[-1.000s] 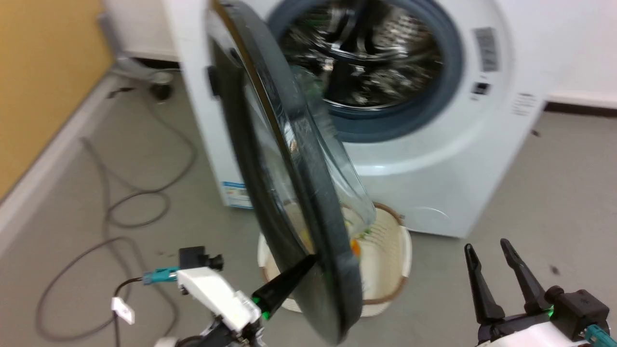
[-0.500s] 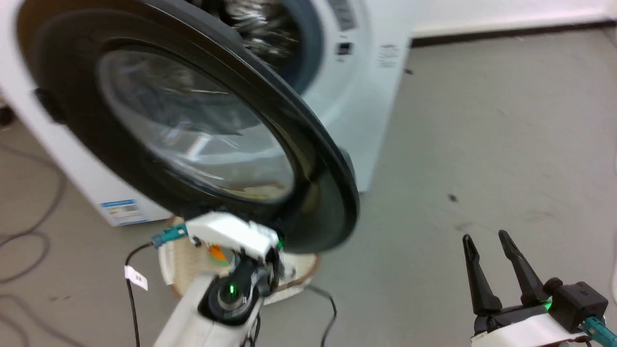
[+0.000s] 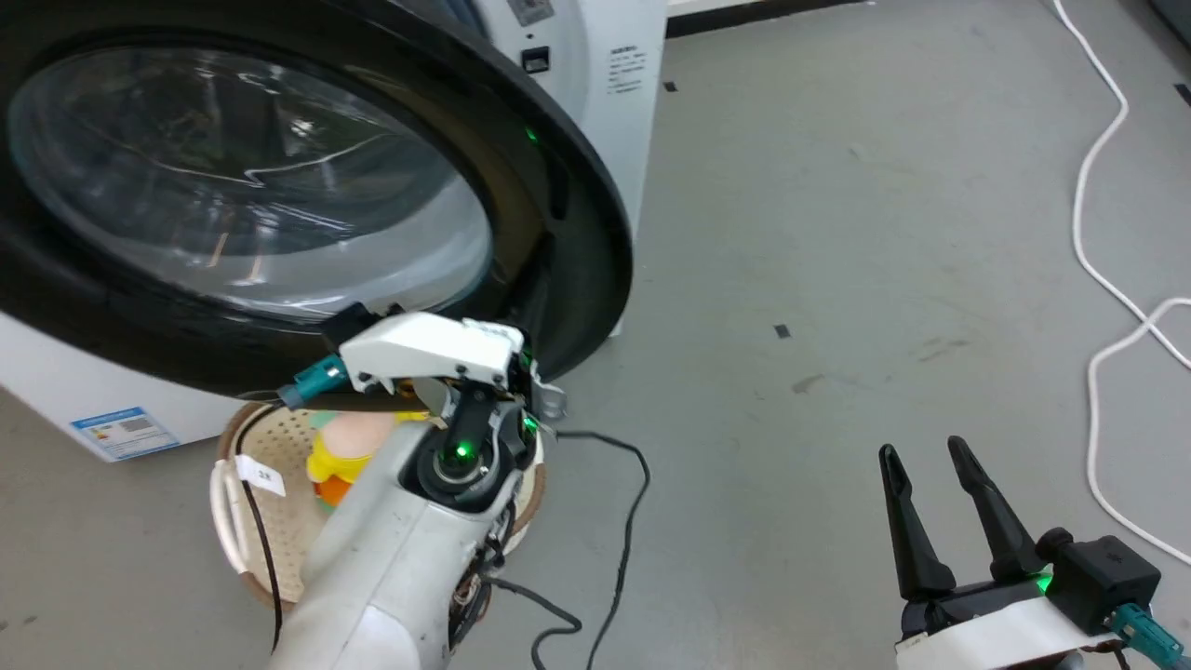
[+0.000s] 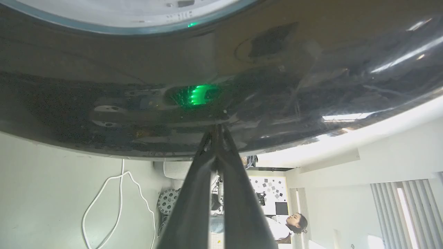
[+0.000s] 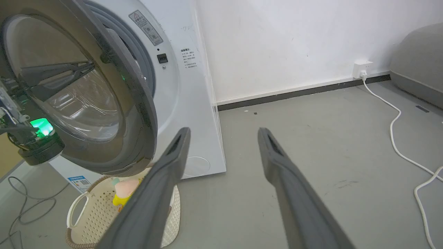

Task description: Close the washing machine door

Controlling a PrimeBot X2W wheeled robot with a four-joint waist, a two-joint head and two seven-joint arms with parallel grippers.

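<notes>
— What's closest?

— The right gripper (image 3: 923,453), low on the robot's right, with its fingers spread and nothing between them. It is well apart from the machine.

— And the left one?

— The left gripper (image 4: 216,128) has its two fingers pinched together, holding nothing. The tips touch the glossy dark lower rim of the washing machine door (image 4: 104,86).

— So where is the door from that claw?

— Directly ahead of it, hanging above the basket (image 3: 228,484). It stands ajar. In the right wrist view its free edge, on the robot's right, is off the white washing machine front (image 5: 193,103), with a wedge of gap between them.

— Which arm finishes this?

— The left, I'd judge, since it is already in contact. The push should run forward along its fingers toward the machine. Those tips could skid off the curved rim.
</notes>
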